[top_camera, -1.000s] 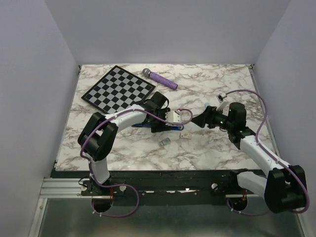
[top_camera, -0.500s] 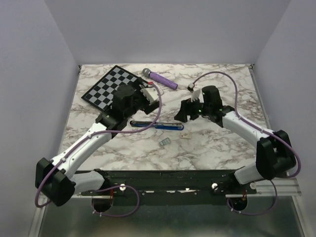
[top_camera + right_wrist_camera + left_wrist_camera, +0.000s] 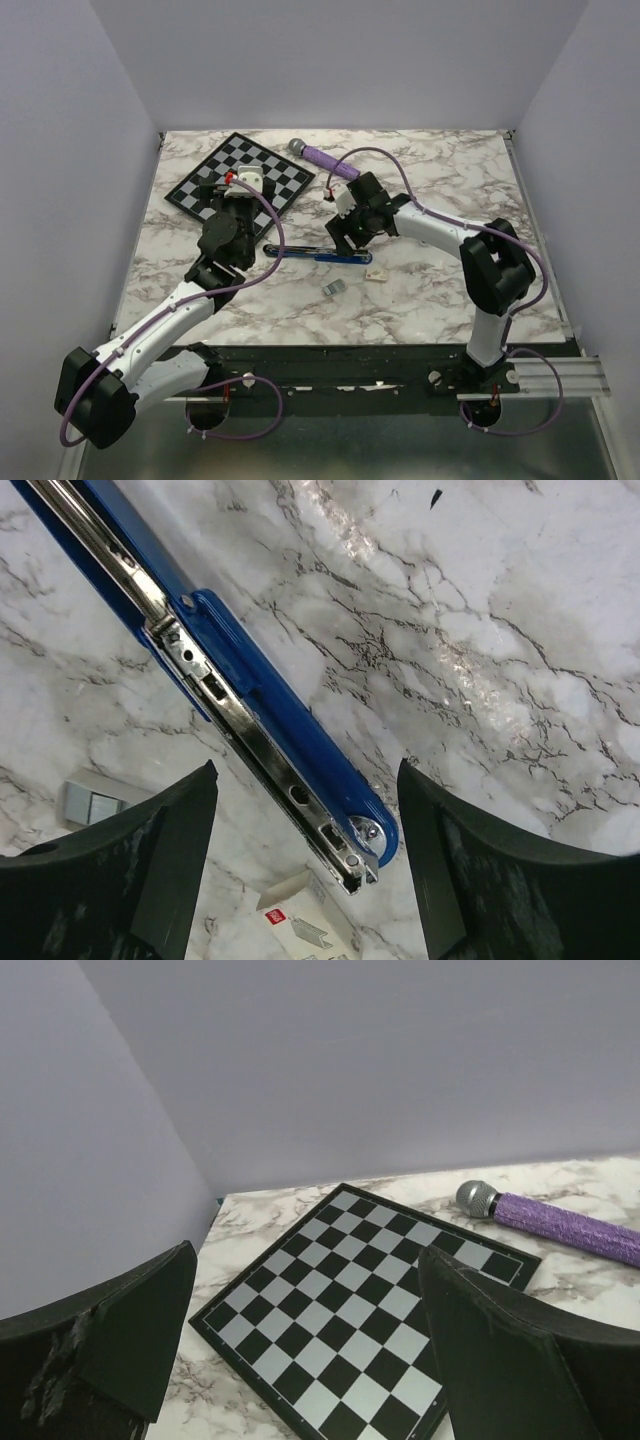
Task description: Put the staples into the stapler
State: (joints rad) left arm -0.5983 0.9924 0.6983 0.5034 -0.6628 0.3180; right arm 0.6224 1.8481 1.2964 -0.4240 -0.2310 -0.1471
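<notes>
Top view: the stapler [image 3: 320,254] lies on the marble table [image 3: 430,300], opened out long and flat, approx. in the middle and on the near side of the chessboard [image 3: 285,176]. The R gripper [image 3: 345,240] hangs just over the stapler's right half, w/ its arm reaching in from the right. The L gripper [image 3: 240,186] is over the chessboard, well apart from the stapler. A purple microphone [image 3: 325,158] lies beyond, near the far corner of the board. A small white box [image 3: 377,273] sits just beside the stapler's right end, and a grey piece [image 3: 333,287] lies near it, closer to the arm bases.

L wrist view: the fingers [image 3: 130,1340] stand spread wide w/ nothing btw. them. Ahead are the chessboard and the microphone, both flat on the table.

R wrist view: the fingers [image 3: 150,870] are also spread. The stapler runs diagonally btw. them, silver metal rail facing up inside the dark blue body, w/ its rounded end in the gap. Marble shows on both sides of it, so the jaws are apart from it and pinch nothing. The white box is at the bottom edge and the grey piece is by the left finger.
</notes>
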